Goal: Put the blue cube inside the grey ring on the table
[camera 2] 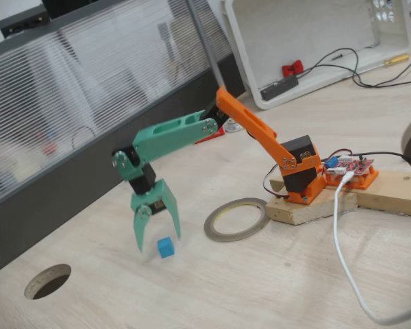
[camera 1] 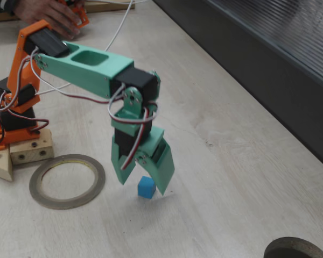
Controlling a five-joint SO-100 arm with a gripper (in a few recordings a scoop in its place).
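On the pale wood-grain counter [camera 1: 242,177], the blue cube [camera 1: 145,187] is seen resting between the tips of the green jaws [camera 1: 142,185], which are spread wide and pointed downward; contact with the cube cannot be confirmed, and nothing is gripped. In both fixed views the cube [camera 2: 166,247] is located well apart from the grey ring [camera 1: 67,180], which lies flat near the wooden base block [camera 1: 31,148] of the arm. A round hole in the counter is partly visible at the lower edge.
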